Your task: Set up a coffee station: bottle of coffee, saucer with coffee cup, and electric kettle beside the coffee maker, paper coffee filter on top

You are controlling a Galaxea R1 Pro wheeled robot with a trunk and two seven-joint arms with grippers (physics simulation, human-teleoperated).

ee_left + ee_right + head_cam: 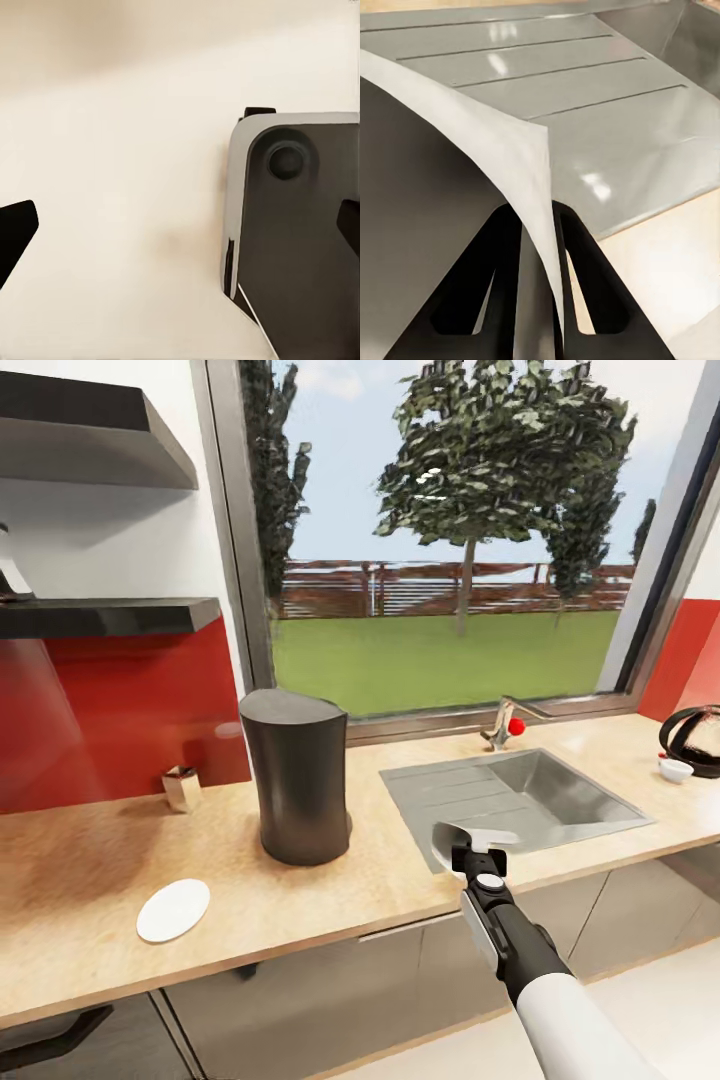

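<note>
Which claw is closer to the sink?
The right claw. It hovers over the sink's ridged draining side, pinching a paper filter. The left claw hangs open over pale floor beside a grey part of the robot, nowhere near the sink.

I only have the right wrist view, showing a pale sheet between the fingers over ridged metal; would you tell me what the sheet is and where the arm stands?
Observer: It is the paper coffee filter, pinched in the right gripper above the drainboard of the sink.
Operator: Thank you. Where is the coffee maker from there?
Observer: The coffee maker, a dark cylinder, stands on the countertop to the sink's left, toward the window.
Operator: Is anything already set beside it?
Observer: A white saucer lies on the countertop, left of the coffee maker and nearer the front edge, with nothing on it.
</note>
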